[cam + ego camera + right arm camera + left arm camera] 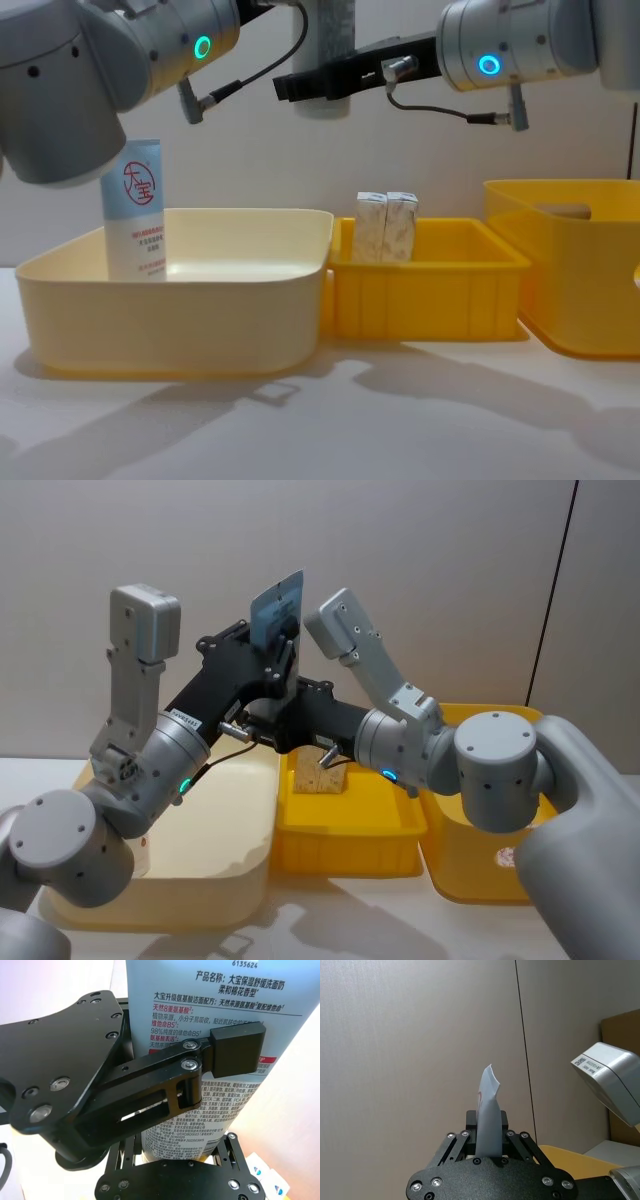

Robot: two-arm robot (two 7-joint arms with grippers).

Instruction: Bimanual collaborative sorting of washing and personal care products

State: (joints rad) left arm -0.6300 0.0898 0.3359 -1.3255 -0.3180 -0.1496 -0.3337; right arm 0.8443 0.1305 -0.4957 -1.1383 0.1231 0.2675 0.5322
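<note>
A pale blue squeeze tube [276, 604] is held upright in the air, and my left gripper [277, 658] is shut on its middle. In the left wrist view the tube [488, 1105] shows edge on between the left gripper [487, 1122] pads. My right gripper [284, 723] sits just below, with the printed tube [200, 1015] reaching down to it [177, 1157]; the left gripper's pad [235, 1050] presses on the tube's face. A second blue tube with a red round logo [135, 210] stands in the cream bin [250, 290]. Two white cartons [387, 228] stand in the middle yellow bin [430, 290].
Three bins stand side by side on the white table: the cream bin [235, 830] on the left, the small yellow bin [345, 845] in the middle and a deeper yellow bin [455, 875] on the right. Both arms cross above the bins. A plain wall is behind.
</note>
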